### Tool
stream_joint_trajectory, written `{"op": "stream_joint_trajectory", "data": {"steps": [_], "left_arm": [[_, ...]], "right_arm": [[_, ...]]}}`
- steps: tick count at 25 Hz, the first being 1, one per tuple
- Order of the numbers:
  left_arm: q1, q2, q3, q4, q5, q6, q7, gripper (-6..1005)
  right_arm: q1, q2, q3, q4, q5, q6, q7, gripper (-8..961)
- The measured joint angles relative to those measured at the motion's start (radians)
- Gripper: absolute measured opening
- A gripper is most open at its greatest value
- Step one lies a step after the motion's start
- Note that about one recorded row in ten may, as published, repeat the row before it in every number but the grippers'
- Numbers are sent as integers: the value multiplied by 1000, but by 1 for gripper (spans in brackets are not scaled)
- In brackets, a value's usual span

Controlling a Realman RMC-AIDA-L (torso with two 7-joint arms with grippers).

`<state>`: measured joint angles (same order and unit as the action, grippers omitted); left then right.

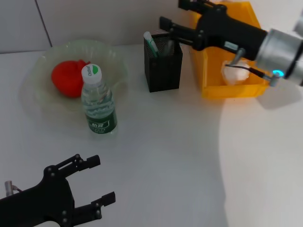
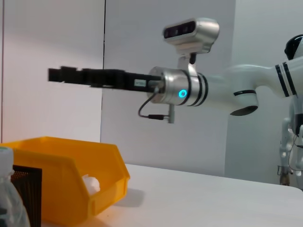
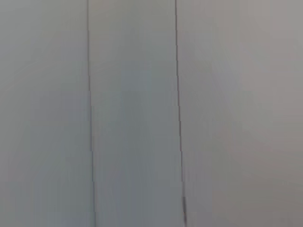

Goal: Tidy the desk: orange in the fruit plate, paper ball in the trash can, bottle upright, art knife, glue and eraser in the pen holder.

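Note:
The orange [image 1: 67, 78] lies in the pale green fruit plate [image 1: 109, 56] at the back left. Just in front of the plate the bottle [image 1: 98, 101] stands upright, cap on. The black mesh pen holder [image 1: 163, 66] holds a green-and-white stick [image 1: 151, 42]; whether it is the glue or the art knife I cannot tell. The eraser is out of view. The paper ball [image 1: 235, 73] sits inside the orange-yellow trash can [image 1: 218, 90]. My right gripper [image 1: 171, 13] hovers open and empty above the pen holder's far side. My left gripper [image 1: 103, 179] rests open near the table's front left.
In the left wrist view the right arm [image 2: 180, 92] reaches out high over the trash can [image 2: 66, 165], with the paper ball [image 2: 90, 182], pen holder [image 2: 26, 189] and bottle [image 2: 9, 203] below. The right wrist view shows only a panelled wall.

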<state>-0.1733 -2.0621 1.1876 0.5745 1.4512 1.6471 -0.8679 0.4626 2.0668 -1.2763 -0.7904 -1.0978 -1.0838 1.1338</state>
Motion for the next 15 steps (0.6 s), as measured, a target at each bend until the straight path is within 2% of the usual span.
{"op": "stream_joint_trajectory", "data": {"steps": [2, 3, 4, 5, 6, 8, 9, 10, 13, 15], "left_arm": [[3, 1, -3, 2, 0, 7, 0, 812], [9, 9, -16, 5, -1, 30, -1, 812], [10, 14, -18, 3, 0, 33, -6, 812], [10, 14, -18, 3, 0, 33, -6, 812], [10, 14, -18, 3, 0, 33, -6, 812], [10, 14, -18, 3, 0, 33, -6, 813], [4, 26, -19, 0, 0, 37, -28, 813], [1, 28, -19, 0, 0, 37, -31, 813], [-8, 29, -19, 3, 0, 33, -36, 813], [-23, 33, -19, 0, 0, 33, -45, 813]], "right_arm": [[-50, -25, 69, -27, -34, -135, 65, 711], [-67, -41, 104, -28, -67, -210, 90, 728], [-85, -73, 189, -3, -156, -361, 118, 745], [-85, -73, 189, -3, -156, -361, 118, 762], [-89, -98, 278, 42, -282, -504, 119, 779], [-89, -106, 310, 58, -333, -552, 117, 812], [-84, -121, 376, 80, -481, -657, 110, 829], [-84, -121, 376, 80, -481, -657, 110, 829], [-75, -127, 411, 88, -652, -741, 104, 828], [-70, -122, 411, 96, -699, -750, 101, 828]]}}
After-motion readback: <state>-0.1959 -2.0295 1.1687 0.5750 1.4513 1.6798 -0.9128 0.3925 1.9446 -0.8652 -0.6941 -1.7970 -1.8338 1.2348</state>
